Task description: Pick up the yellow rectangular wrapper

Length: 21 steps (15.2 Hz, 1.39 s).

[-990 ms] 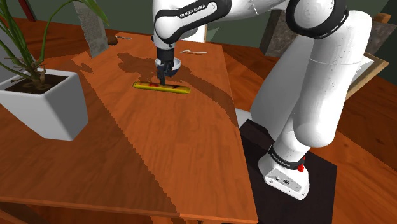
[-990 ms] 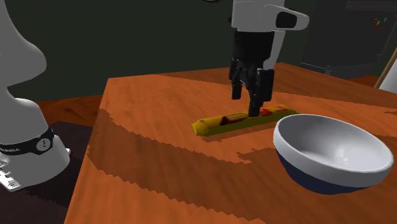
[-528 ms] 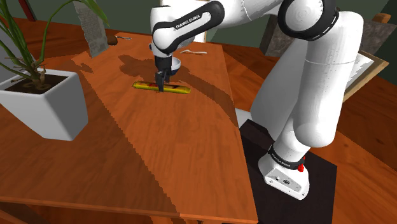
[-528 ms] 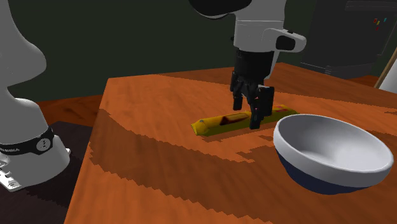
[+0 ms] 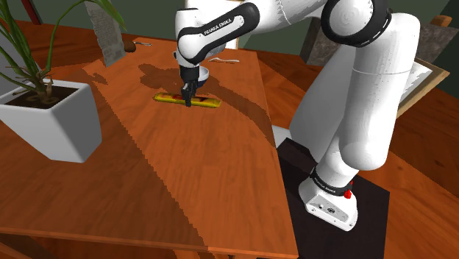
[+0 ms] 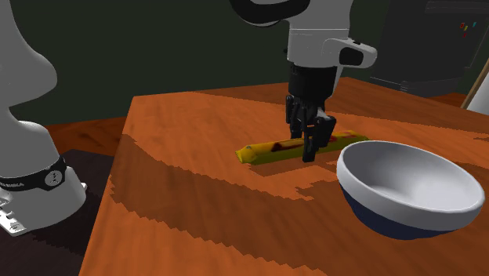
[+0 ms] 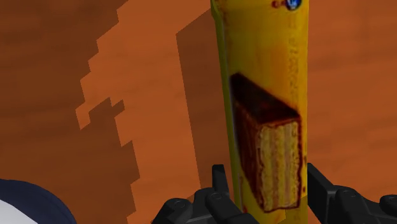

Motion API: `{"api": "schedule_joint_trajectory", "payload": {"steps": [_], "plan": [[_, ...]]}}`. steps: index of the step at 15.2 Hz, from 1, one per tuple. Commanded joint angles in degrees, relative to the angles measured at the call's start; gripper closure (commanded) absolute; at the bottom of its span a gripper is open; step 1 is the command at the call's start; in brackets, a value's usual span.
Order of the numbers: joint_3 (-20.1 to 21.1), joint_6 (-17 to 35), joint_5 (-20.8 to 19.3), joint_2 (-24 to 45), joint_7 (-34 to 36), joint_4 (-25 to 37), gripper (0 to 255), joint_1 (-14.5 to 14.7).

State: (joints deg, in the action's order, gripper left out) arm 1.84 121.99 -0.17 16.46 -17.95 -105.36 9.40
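Status: gripper point(image 5: 188, 101) is down on the yellow wrapper point(image 5: 166, 97), arm reaching in from the stand point(image 5: 368, 221) at 4 o'clock in the shoulder view.

Fingers point(image 7: 219, 181): clamped on the wrapper point(image 7: 264, 76) across its short width, one black pad against each long edge, with no gap that I can see in the wrist view. The grip sits around mid-length, over the printed picture of a brown-coated wafer with pale layers.

Wrapper point(image 6: 266, 149) position:
- Long, flat and yellow, lying on the wooden desk point(image 5: 184, 176) in the far half of the top.
- In the shoulder view its long axis runs roughly 9 to 3 o'clock, with yellow ends showing on both sides of the gripper.
- In the second exterior view it runs about 9 to 3 o'clock, with the gripper point(image 6: 307, 150) coming straight down onto it. I can't tell whether it has cleared the surface.

Neighbours:
- Bowl point(image 6: 407, 188), white inside and dark blue outside, sits at 4 o'clock from the wrapper in the second exterior view. It is near the wrapper but apart from it. A slice of its blue wall point(image 7: 25, 203) shows beside one finger in the wrist view.
- White planter point(image 5: 55, 121) with a green plant sits at 8 o'clock from the wrapper in the shoulder view, well apart.
- A small pale item point(image 5: 224, 59) lies at 1 o'clock near the desk's far edge. It is too small to identify.
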Motion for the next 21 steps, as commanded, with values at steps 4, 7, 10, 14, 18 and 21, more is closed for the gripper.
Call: {"api": "schedule_joint_trajectory", "payload": {"steps": [4, 7, 10, 14, 18, 21], "plan": [[0.1, -0.1, 0.1, 0.2, 0.1, -0.2, 255, 0.1], [0.1, -2.1, 0.1, -0.7, 0.1, 0.9, 255, 0.1], [0.2, -4.1, 0.1, -1.5, 0.0, 2.2, 255, 0.1], [0.2, -6.9, 0.2, -2.5, 0.0, 4.0, 255, 0.1], [0.2, -9.8, 0.2, -3.3, 0.0, 6.0, 255, 0.1], [0.2, -10.6, 0.2, -3.5, 0.0, 6.6, 255, 0.1]]}}
